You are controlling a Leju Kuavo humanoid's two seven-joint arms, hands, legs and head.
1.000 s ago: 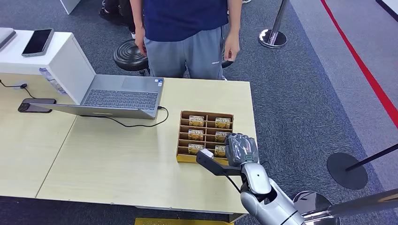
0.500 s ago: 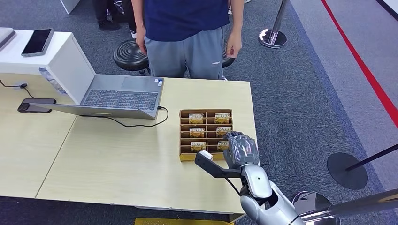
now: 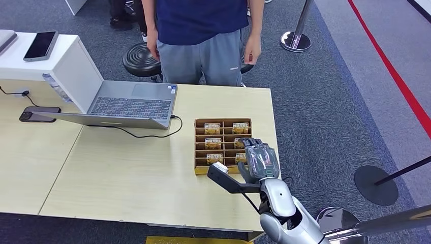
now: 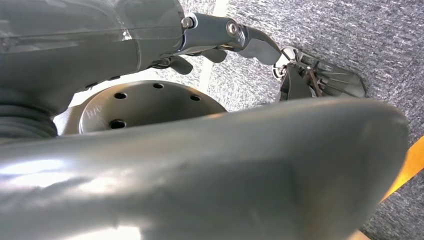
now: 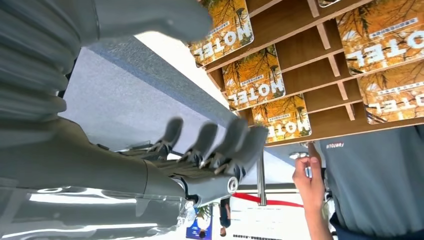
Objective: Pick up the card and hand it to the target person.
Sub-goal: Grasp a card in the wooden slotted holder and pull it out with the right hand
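Six cards [image 3: 214, 143] are sitting in the tray [image 3: 199, 147] at the bench's [image 3: 127, 173] three o'clock edge while the right robot hand [image 3: 260, 161] is hovering open-fingered, risking nudging the tray.

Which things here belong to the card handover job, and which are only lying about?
Part of the job:
- hotel cards
- brown card tray
- right robot hand, open, hovering over the tray's near right corner
- person standing behind the table

Lying about:
- laptop
- black cable
- two phones
- stool
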